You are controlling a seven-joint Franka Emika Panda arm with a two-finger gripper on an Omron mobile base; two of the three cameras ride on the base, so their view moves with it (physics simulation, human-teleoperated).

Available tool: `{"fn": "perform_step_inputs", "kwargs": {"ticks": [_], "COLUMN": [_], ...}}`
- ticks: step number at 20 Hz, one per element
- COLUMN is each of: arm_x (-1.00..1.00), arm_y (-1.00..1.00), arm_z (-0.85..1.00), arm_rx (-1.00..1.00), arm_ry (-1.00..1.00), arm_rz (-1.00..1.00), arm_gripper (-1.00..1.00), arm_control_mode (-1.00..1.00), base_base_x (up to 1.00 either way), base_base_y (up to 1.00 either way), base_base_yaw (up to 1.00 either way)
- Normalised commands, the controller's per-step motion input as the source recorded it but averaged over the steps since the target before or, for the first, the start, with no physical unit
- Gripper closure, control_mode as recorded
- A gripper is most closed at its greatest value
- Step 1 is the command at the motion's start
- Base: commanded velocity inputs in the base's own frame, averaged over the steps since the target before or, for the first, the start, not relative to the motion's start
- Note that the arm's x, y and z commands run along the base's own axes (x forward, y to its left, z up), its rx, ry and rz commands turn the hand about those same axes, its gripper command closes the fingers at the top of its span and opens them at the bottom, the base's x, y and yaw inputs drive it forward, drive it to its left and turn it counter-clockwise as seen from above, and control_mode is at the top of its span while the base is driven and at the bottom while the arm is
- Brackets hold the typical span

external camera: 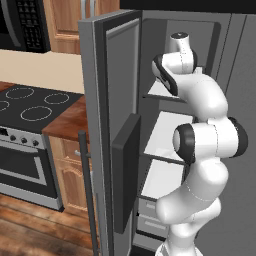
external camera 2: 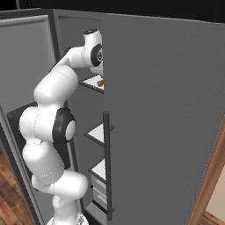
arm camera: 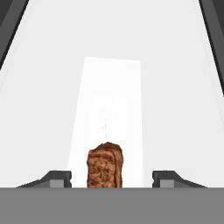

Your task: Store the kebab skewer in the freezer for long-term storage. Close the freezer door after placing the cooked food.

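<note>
the small brown-orange kebab skewer (arm camera: 104, 165) is seen between the parted, clear fingertips of the end effector (arm camera: 112, 178), on a white freezer shelf (arm camera: 43, 109).

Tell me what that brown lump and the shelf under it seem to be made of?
The kebab skewer looks like grilled meat: mottled brown-orange, rough and matte, with a thin pale stick rising from its top. The freezer shelf looks like smooth white plastic or coated metal, plain and evenly bright; which of the two the pictures leave open.
</note>
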Motion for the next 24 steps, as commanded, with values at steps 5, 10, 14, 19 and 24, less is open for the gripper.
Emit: {"fn": "perform_step_inputs", "kwargs": {"ticks": [5,10,14,19,24], "arm_x": [0.00,-0.27,-0.48,-0.62,-0.79], "arm_y": [0.00,0.19,0.25,0.24,0.23], "arm_z": [0.00,0.00,0.00,0.01,0.19], "arm_rx": [0.00,-0.01,-0.01,0.00,0.00], "arm_ry": [-0.03,-0.13,-0.15,-0.12,-0.10], "arm_rz": [0.00,0.00,-0.01,-0.01,0.00], "arm_gripper": [-1.00,-1.00,-1.00,-1.00,-1.00], "arm_control_mode": [-1.00,-1.00,-1.00,-1.00,-1.00], "base_base_x": [0.00,0.00,0.00,0.00,0.00], "base_base_y": [0.00,0.00,0.00,0.00,0.00], "base_base_yaw": [0.00,0.00,0.00,0.00,0.00]}}
